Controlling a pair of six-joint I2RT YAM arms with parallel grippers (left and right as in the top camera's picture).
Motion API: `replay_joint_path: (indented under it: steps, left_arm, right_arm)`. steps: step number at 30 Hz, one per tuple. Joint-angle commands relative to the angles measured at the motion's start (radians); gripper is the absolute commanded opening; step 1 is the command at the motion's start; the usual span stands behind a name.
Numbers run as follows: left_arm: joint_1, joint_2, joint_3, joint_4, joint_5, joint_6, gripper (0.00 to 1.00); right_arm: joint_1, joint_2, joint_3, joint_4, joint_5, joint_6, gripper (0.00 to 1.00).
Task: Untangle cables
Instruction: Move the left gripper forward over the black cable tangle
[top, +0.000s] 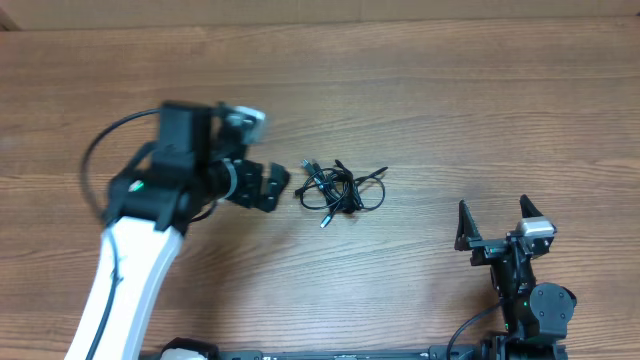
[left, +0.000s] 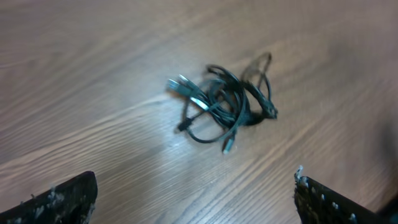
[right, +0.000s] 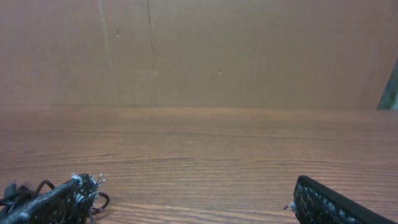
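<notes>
Eyes on the overhead: the tangle of thin black cables (top: 340, 188) lies in one small clump on the brown wood-grain table (top: 450, 90). Everything else I'll call off that clump.

The left gripper (top: 275, 187) sits just to the left of the tangle, close but not touching it, and points its black fingers toward it. The white link of the left arm (top: 120, 280) trails away to the lower left of the clump.

On the left wrist camera the picture is a bit soft, but the tangle (left: 224, 109) is plain enough: several loops crossing over each other in a knot. One pale plug end (left: 180, 84) sticks out on the upper left and one silver-tipped plug (left: 228, 147) pokes out below. That same silver tip shows on the overhead at the lower edge of the clump (top: 325, 222). The left gripper (left: 196, 177) has its jaws spread wide, one finger in each bottom corner with bare wood between them. It grips nothing.

The right gripper (top: 493, 222) is well apart from the tangle, down to its right, with its fingers pointing up the table. Its jaws are spread too, and they are empty.

On the right wrist camera the right gripper (right: 193, 186) shows the same wide gap. A few thin black loops (right: 13, 193) peek out beside its left finger, too small for me to read. Behind the table stands a plain tan panel (right: 217, 56).
</notes>
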Motion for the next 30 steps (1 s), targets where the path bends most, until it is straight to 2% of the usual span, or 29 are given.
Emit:
replay_joint_path:
  steps: [1,6,15,17,19,22,30]
  left_arm:
    - [-0.055,0.105,0.021,0.019,-0.018,0.088,1.0]
    - [-0.09,0.217,0.021,0.066,-0.011,0.089,1.0]
    - [-0.18,0.349,0.021,0.167,-0.05,0.23,1.0]
    - [-0.201,0.367,0.021,0.197,-0.094,0.235,1.0]
    - [-0.233,0.4,0.021,0.248,-0.207,0.235,1.0]
    - [-0.255,0.43,0.021,0.298,-0.248,0.244,1.0]
    - [-0.288,0.506,0.021,0.363,-0.247,0.416,1.0]
  right_arm:
    - [0.005,-0.011,-0.011,0.002,0.01,-0.002,1.0]
    - [0.005,-0.011,-0.011,0.002,0.01,-0.002,1.0]
    - [0.005,-0.011,-0.011,0.002,0.01,-0.002,1.0]
    - [0.005,-0.011,-0.011,0.002,0.01,-0.002,1.0]
    - [0.005,-0.011,-0.011,0.002,0.01,-0.002,1.0]
    - [0.005,-0.011,-0.011,0.002,0.01,-0.002,1.0]
    - [0.005,-0.011,-0.011,0.002,0.01,-0.002,1.0]
